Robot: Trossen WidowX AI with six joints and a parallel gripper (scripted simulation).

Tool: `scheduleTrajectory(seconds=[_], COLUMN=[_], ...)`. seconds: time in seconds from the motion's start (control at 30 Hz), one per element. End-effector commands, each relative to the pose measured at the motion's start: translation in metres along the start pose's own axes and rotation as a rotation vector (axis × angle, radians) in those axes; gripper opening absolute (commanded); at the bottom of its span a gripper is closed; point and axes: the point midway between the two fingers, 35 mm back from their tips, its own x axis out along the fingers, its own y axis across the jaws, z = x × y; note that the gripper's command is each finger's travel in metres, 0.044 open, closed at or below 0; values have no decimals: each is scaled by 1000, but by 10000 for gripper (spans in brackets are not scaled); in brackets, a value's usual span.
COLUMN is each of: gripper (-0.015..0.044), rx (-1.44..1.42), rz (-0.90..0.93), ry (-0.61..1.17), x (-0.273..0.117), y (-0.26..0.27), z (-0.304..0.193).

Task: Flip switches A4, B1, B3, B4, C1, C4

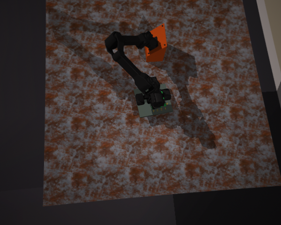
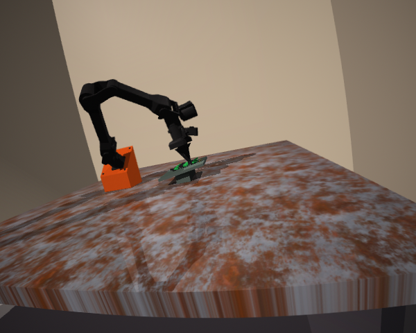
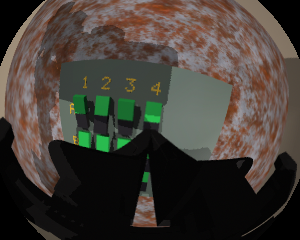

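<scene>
My arm (image 2: 129,94) was matte black all over, built of chunky rounded links with bulky cylinder-shaped joints. It grew from an orange wedge-shaped base (image 2: 122,175) with small dark screws at the corners. Its gripper (image 2: 185,155) tapered to a dark point.
</scene>
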Motion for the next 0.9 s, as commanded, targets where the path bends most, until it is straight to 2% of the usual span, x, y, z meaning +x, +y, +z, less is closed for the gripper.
scheduleTrajectory(seconds=[0.0, 0.87], gripper=[0, 0], rx=[-4, -4], rz=[-4, -4], ry=[0, 0], x=[1, 4], y=[0, -1], z=[0, 0])
